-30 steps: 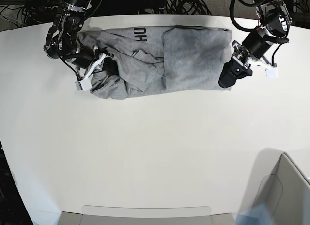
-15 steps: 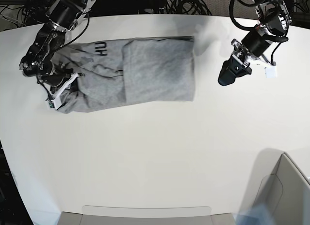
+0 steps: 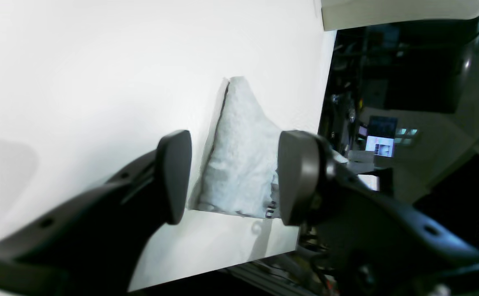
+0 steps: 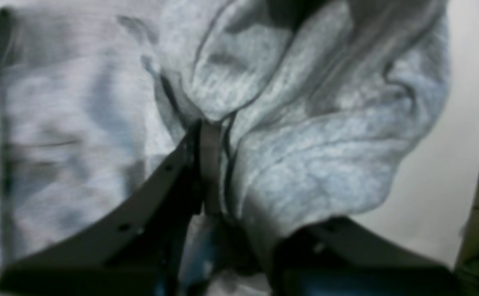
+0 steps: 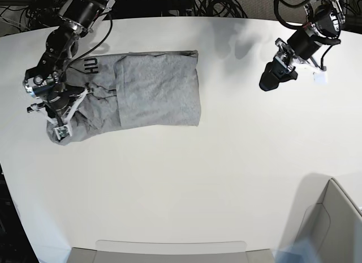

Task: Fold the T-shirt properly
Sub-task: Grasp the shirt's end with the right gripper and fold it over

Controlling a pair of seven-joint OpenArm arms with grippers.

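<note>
Right gripper [image 5: 61,123] pinched tight on bunched T-shirt [image 5: 158,93] at white bench [image 5: 186,178] edge; left gripper [image 3: 233,181] wide apart, far off, near cables [image 5: 220,3]

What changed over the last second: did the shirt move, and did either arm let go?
The right gripper, shut on the T-shirt, dragged it leftward across the table. The left gripper had nothing to let go of and still hangs open, apart from the shirt. The folded panel stays on top.
</note>
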